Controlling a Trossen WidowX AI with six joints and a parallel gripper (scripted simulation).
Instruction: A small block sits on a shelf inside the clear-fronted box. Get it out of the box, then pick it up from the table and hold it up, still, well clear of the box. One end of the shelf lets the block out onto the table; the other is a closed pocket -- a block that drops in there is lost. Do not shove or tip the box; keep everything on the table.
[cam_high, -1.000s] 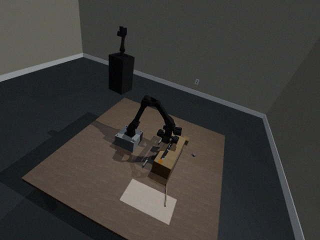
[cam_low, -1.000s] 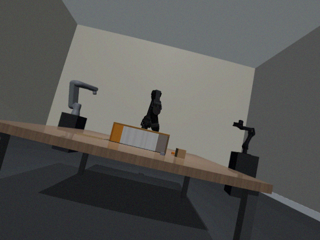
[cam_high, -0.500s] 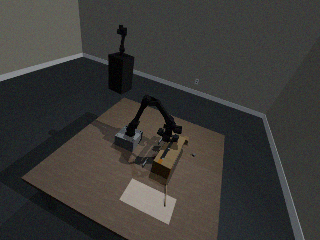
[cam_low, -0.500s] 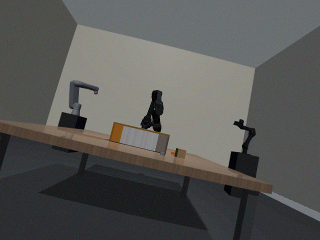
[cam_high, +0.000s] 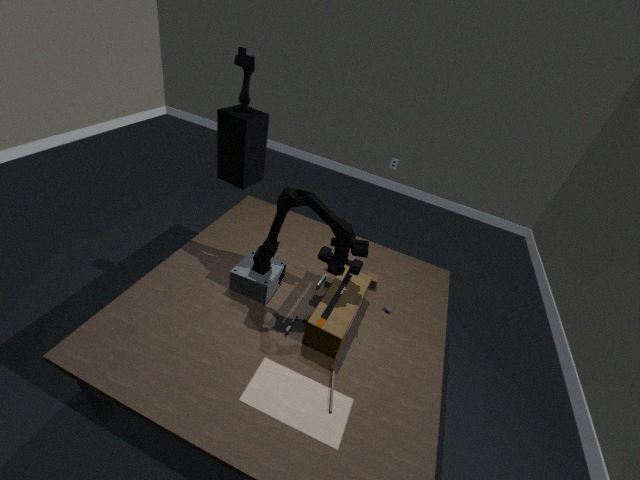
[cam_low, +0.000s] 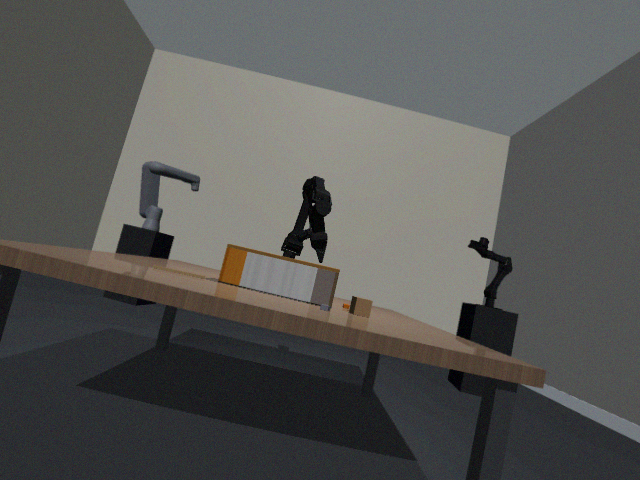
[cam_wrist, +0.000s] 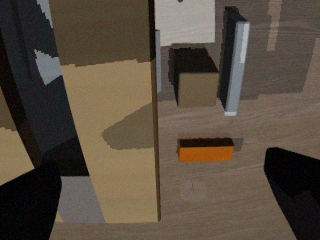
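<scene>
The gripper (cam_wrist: 167, 194) is spread wide with nothing between its fingers; it is hung over the far end of the box (cam_high: 338, 310), pointing down at the table (cam_high: 155, 330) just past that end. In the wrist view the box's tan top (cam_wrist: 114, 107) is seen at the left, running up the picture, and a small orange block (cam_wrist: 206, 150) is seen lying flat on the table just beside the box's end, between the fingers' lines but below them and untouched. Beyond it a tan cube (cam_wrist: 196, 80) is stood on the table, with a grey upright bar (cam_wrist: 235, 67) close at its right. In the exterior view the block (cam_low: 345, 306) is shown outside the box (cam_low: 279, 276), between its grey end and the cube (cam_low: 360, 306). A small grey piece (cam_high: 387, 310) is seen well apart from the box on the table. A white mat (cam_high: 296, 400) lies near the front edge, with a thin stick (cam_high: 330, 391) laid across its right side
</scene>
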